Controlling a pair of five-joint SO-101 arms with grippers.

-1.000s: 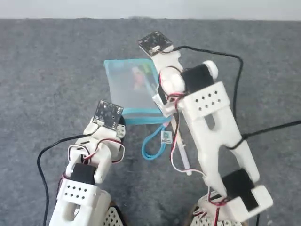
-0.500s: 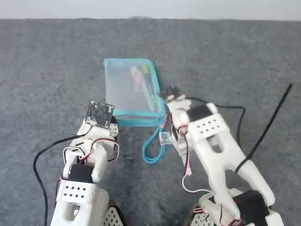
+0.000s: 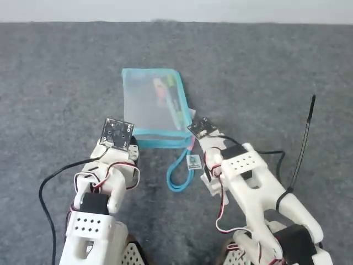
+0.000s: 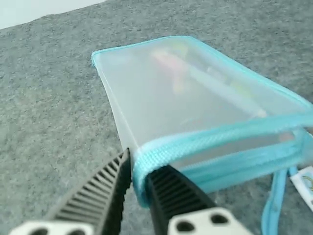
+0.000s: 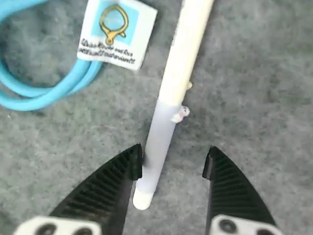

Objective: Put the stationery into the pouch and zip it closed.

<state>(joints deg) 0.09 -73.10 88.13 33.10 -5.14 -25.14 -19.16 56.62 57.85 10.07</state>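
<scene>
A translucent pouch (image 3: 149,105) with turquoise trim lies on the grey carpet, and coloured stationery (image 3: 170,95) shows through it. In the left wrist view my left gripper (image 4: 138,182) is shut on the near corner of the pouch's (image 4: 186,103) zipper edge. A turquoise cord loop (image 3: 179,171) with a paper tag (image 3: 194,161) trails from the pouch's front right corner. A white pen (image 5: 178,73) lies on the carpet beside the tag (image 5: 116,34). My right gripper (image 5: 173,155) hangs open just over the pen's end, with one finger (image 5: 115,183) against the pen.
The right arm (image 3: 253,187) stands low over the carpet, right of the cord. A black cable (image 3: 300,146) rises at the right. Bare grey carpet lies to the left, right and far side of the pouch.
The right arm has pulled back from beside the pouch toward the front and dropped low over the pen. The left arm shifted slightly left, still at the pouch corner.
</scene>
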